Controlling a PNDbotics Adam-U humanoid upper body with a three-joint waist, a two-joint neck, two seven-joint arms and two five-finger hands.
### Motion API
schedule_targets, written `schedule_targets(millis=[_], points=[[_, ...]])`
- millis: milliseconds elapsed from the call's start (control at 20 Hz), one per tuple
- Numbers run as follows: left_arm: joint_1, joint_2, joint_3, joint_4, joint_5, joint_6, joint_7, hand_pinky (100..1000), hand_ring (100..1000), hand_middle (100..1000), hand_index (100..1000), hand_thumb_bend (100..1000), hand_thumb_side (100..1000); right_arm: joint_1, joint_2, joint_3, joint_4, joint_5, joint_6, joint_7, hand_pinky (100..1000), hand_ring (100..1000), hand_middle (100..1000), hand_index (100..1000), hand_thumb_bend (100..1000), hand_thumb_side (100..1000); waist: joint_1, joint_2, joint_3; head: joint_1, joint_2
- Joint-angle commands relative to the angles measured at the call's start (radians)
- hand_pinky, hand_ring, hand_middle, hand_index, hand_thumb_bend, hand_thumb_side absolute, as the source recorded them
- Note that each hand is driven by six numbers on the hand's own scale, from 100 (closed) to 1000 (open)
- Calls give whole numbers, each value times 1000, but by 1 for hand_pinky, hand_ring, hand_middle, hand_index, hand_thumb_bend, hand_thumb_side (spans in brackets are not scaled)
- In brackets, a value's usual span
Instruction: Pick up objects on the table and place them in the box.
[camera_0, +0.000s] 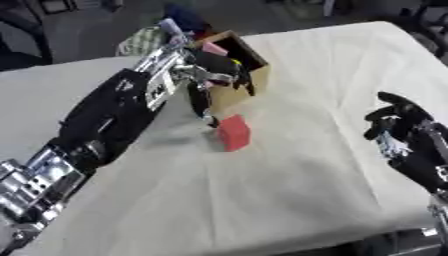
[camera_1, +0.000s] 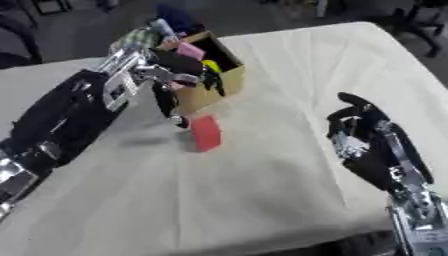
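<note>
Left hand across box mouth

A table draped in a cream-white cloth fills most of the frame, lying askew, its fabric creased in shallow folds that run from the centre toward 6 o'clock. Beyond its far edge, from 10 o'clock round to 1 o'clock, a dark grey floor shows in dim light. Dark, indistinct furniture stands at 10 o'clock and again at 2 o'clock. The cloth is evenly lit, with soft shadows near its centre.
</note>
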Motion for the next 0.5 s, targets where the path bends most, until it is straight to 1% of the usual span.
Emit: schedule_targets(millis=[50,350,500], points=[[-11,-1,-4,-4,-1,-223,-199,816,788,833,887,540,100,-13,0,0,-18,0,-2,2,557,527,607,897,100,433,-10,-9,-2,0,-3],[4,-4,-25,13,15,-245,-238,804,761,797,847,502,100,-14,-1,-1,-17,-1,-1,1,557,527,606,897,100,432,-12,-6,-5,2,-3],[12,-3,-29,29,25,-247,-244,783,721,745,803,457,100,-14,0,0,-17,-1,-2,1,557,527,606,897,100,432,-12,-5,-3,2,-3]])
